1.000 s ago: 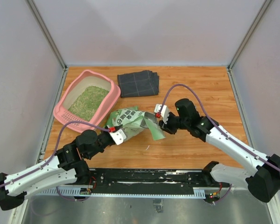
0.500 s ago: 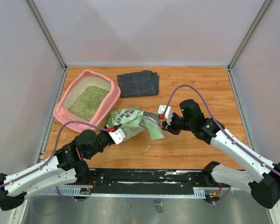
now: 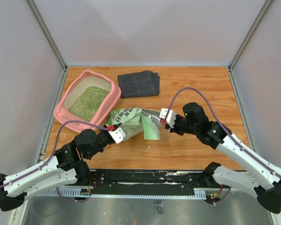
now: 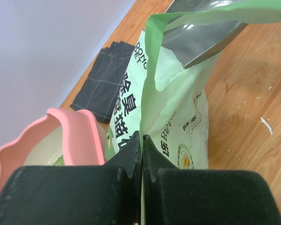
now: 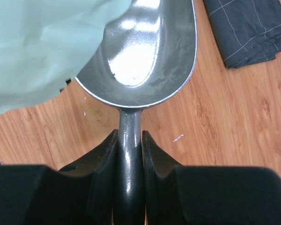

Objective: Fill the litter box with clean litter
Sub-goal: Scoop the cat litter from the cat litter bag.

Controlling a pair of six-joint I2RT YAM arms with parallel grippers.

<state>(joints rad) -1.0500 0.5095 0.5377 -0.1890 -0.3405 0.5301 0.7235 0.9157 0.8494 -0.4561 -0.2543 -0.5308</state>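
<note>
While the green-and-white bag [image 3: 130,123] is seen at the centre of the top view on the wooden table [image 3: 201,89], its lower left edge is pinched between the jaws of the left gripper [image 4: 141,143], which are pressed together on the thin film. In the left wrist view the bag's open mouth is turned toward the upper right of the frame, and the bowl of the grey metal scoop is seen there.

The handle of the grey metal scoop [image 5: 145,51] is clamped between the narrowly set jaws of the right gripper [image 5: 129,140]. The scoop's bowl is pointed toward the bag's mouth, and in the right wrist view its upper left part is covered by a pale green flap of the bag; the shiny inside of the bowl is shown beside the flap.

The litter box [image 3: 61,112] is placed at the upper left of the table in the top view, just beside the bag. The clean litter [image 3: 89,103] is spread as a greenish layer inside it. A dark grey folded cloth [image 3: 139,83] is laid to the right of the box, toward the top of the frame, apart from both grippers.
</note>
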